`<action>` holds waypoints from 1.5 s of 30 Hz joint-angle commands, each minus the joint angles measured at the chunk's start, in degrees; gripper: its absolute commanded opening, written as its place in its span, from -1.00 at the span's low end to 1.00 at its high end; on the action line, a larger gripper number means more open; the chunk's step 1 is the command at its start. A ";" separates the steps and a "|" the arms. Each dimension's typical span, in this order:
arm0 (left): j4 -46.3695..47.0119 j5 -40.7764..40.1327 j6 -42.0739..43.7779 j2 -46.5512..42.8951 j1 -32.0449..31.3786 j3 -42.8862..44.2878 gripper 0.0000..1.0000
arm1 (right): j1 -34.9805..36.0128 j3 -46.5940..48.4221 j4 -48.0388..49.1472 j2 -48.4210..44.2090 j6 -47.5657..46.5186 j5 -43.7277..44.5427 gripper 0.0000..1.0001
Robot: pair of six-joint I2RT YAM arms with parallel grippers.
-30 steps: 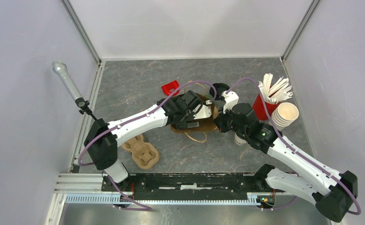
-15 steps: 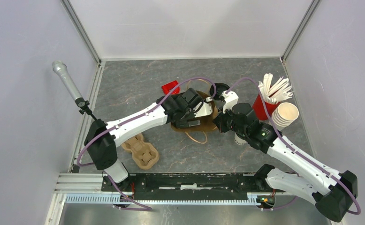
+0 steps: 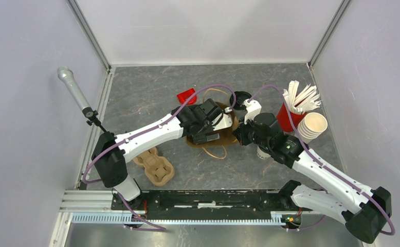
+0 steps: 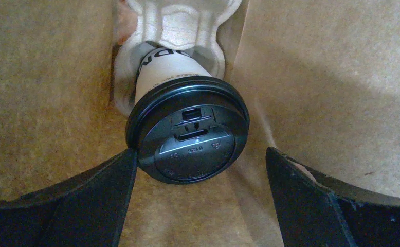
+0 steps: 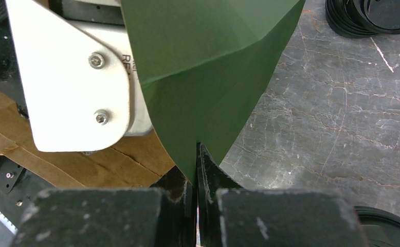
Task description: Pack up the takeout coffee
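Slightly higher in the brown paper bag, mid-desk, the left arm has crept. Inside, the takeout coffee sits in a pulp carrier, its black lid between the spread left fingers. The right fingers, pressed together, pinch the bag's edge. If that slips, the wall may fold in, and a finger could snag the lid and tip the cup.
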 commanded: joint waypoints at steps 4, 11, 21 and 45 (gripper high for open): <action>-1.14 0.91 -4.32 -3.84 -0.91 2.41 1.00 | -0.10 -0.68 0.84 -0.93 0.98 -1.14 -0.91; -2.43 2.05 -5.55 -4.66 -0.97 2.71 1.00 | -0.18 -0.58 1.08 -1.04 1.33 -1.31 -0.91; -3.29 5.02 -6.21 -5.22 -1.33 2.12 0.74 | -0.24 -0.52 1.62 -1.25 2.09 -1.51 -0.91; -4.62 7.65 -9.30 -9.28 -1.83 2.77 0.49 | -0.67 3.46 -0.71 0.24 4.28 -1.56 -0.91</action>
